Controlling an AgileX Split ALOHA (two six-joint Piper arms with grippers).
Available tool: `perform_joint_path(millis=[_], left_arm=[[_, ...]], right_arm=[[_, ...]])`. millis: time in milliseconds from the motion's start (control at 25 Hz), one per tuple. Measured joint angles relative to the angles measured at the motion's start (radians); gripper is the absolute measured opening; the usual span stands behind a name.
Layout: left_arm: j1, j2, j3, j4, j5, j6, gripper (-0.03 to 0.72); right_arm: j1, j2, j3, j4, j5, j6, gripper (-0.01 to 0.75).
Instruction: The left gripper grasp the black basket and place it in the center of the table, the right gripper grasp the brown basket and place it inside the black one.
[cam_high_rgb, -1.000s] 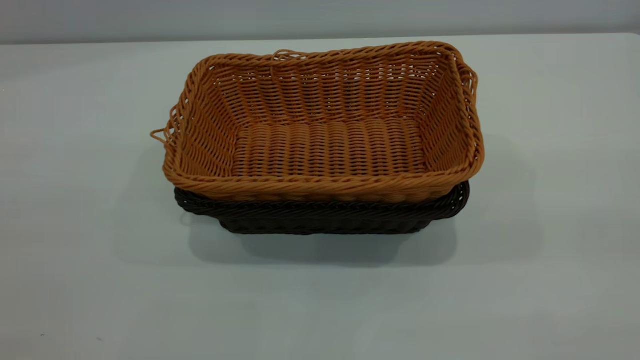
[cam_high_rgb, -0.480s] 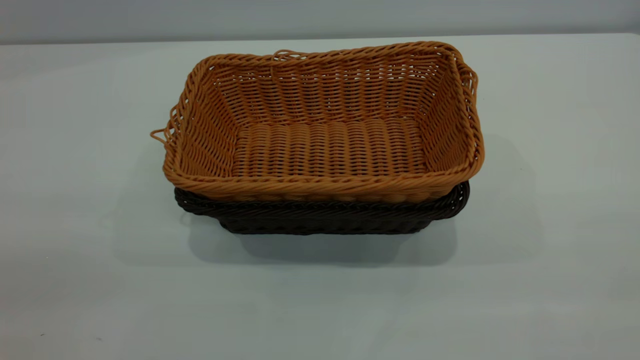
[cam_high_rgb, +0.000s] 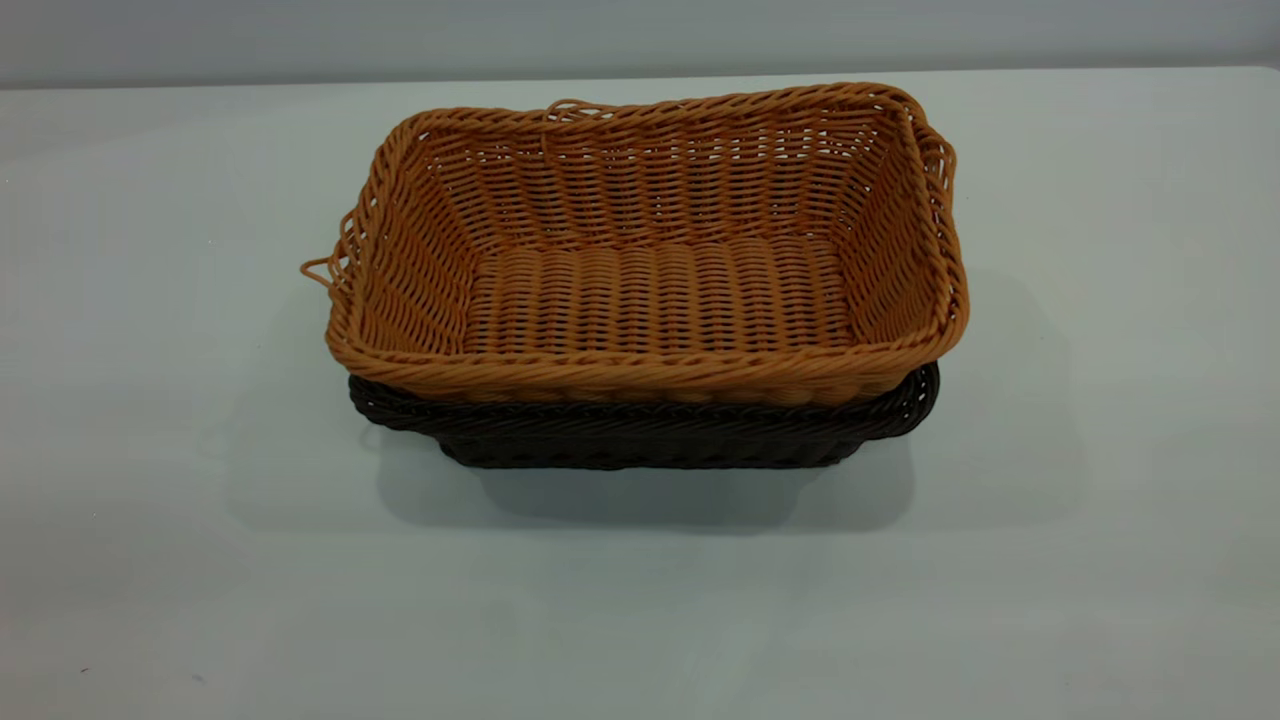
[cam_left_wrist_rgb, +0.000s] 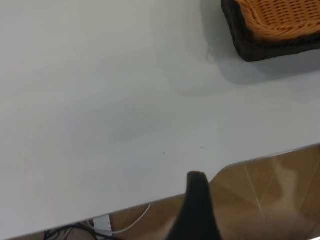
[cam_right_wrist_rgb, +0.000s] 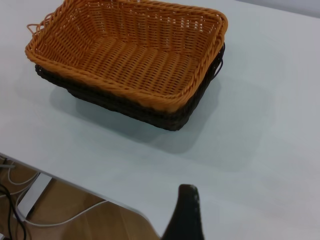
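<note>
The brown basket (cam_high_rgb: 660, 290) sits nested inside the black basket (cam_high_rgb: 640, 435) at the middle of the white table (cam_high_rgb: 160, 560). Only the black basket's rim and lower wall show under it. Both baskets stand level and nothing touches them. Neither gripper is in the exterior view. My left gripper (cam_left_wrist_rgb: 196, 210) shows as one dark part over the table's edge, far from the baskets' corner (cam_left_wrist_rgb: 260, 47). My right gripper (cam_right_wrist_rgb: 185, 215) shows the same way, near the table's edge and well back from the brown basket (cam_right_wrist_rgb: 130, 55) and the black basket (cam_right_wrist_rgb: 150, 112).
The table edge (cam_left_wrist_rgb: 150, 200) and a wooden floor with cables (cam_right_wrist_rgb: 30, 200) lie under both wrist cameras. A grey wall (cam_high_rgb: 640, 35) runs behind the table.
</note>
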Motion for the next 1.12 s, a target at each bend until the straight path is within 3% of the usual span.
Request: perform_joint_path(millis=[560, 880, 1120], left_arm=[[0.000, -0.078, 0.000, 0.023, -0.003, -0.006, 0.548], [0.000, -0.121, 0.001, 0.136, -0.005, -0.181, 0.548], [0.000, -0.121, 0.001, 0.144, -0.006, -0.196, 0.548]], right_arm=[[0.000, 0.000, 0.000, 0.000, 0.000, 0.000, 0.521], [0.000, 0.000, 0.000, 0.001, 0.000, 0.000, 0.468], [0.000, 0.000, 0.000, 0.001, 0.000, 0.000, 0.426]])
